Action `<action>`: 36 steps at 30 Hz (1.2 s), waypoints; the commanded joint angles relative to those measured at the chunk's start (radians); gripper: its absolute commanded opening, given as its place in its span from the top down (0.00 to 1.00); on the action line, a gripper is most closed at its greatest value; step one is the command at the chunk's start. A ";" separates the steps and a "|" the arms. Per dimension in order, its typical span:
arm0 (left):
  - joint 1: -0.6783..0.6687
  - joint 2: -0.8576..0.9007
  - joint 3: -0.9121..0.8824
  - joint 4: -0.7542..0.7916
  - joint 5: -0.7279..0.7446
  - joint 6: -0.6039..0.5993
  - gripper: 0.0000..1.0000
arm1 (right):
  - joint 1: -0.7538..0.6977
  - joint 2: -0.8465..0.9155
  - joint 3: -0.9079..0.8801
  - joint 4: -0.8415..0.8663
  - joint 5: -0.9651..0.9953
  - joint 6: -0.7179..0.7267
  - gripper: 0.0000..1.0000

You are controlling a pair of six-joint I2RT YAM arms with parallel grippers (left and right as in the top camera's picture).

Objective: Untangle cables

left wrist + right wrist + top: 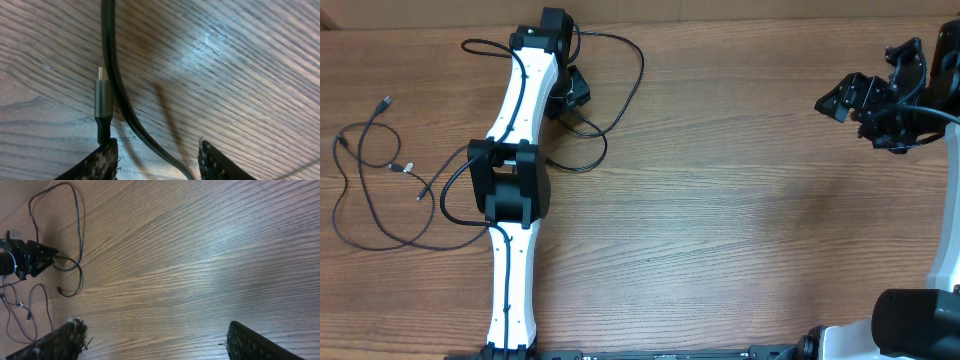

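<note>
**Left hand open astride a cable; right hand open, well apart from it**

- Far left of the tabletop (720,220): left-side cable (360,215) lay in loose loops, flat on the wood. Its small plug ends pointed up and right. It sat well apart from both hands, left of the left arm (515,130).
- Left hand (572,92) was near the top of the tabletop, just right of its own arm. The long cable (625,95) swept in a wide loop around it: over the top of the arm, out to the right, then back in below the hand.
- Left wrist view: left hand (157,155) was open, fingers (102,162) apart. A black cable run (116,75) passed between them on the wood, from the top edge down toward the right finger. Nothing was pinched.
- A grey plug (103,97) with a silver tip lay just left of that run and parallel to it. Its cord end sat right at the left fingertip; could not tell if they touched.
- Right hand (840,98) was at the far right, near the top edge, well apart from every cable.
- Right wrist view: right hand (160,345) was wide open, only bare wood between the fingers (60,340). The cables showed far off at the left edge of that view.
</note>
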 commanded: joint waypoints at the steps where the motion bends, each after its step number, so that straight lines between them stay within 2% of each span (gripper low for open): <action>1: -0.001 0.026 -0.026 0.019 -0.032 -0.017 0.53 | -0.001 0.000 0.000 0.001 0.002 -0.009 0.12; 4: -0.001 0.026 -0.048 0.047 -0.031 -0.017 0.57 | -0.001 0.000 0.000 0.002 0.002 -0.009 0.12; 5: -0.001 0.026 -0.053 0.053 -0.031 -0.017 0.62 | -0.001 0.000 0.000 0.002 0.002 -0.009 0.11; 7: -0.001 0.026 -0.056 0.062 -0.032 -0.017 0.78 | -0.001 0.000 0.000 0.002 0.003 -0.009 0.11; 8: 0.000 0.026 -0.056 0.066 -0.031 -0.017 0.94 | -0.001 0.000 0.000 0.002 0.003 -0.009 0.11; 9: 0.002 0.026 -0.056 0.069 -0.031 -0.017 0.96 | -0.001 0.000 0.000 0.002 0.003 -0.009 0.11; 17: 0.019 -0.062 0.046 0.009 -0.056 0.004 0.96 | -0.001 0.000 0.000 0.002 0.002 -0.008 0.11; 26: 0.079 -0.450 0.098 -0.051 -0.090 0.215 0.96 | -0.001 0.000 0.000 -0.007 0.003 -0.008 0.11; 30: 0.163 -0.627 0.098 -0.076 -0.091 0.301 0.96 | -0.001 0.000 0.000 -0.013 0.002 -0.008 0.11; 36: 0.372 -0.809 0.098 -0.072 -0.083 0.306 0.96 | -0.001 0.000 0.000 -0.013 0.002 -0.008 0.11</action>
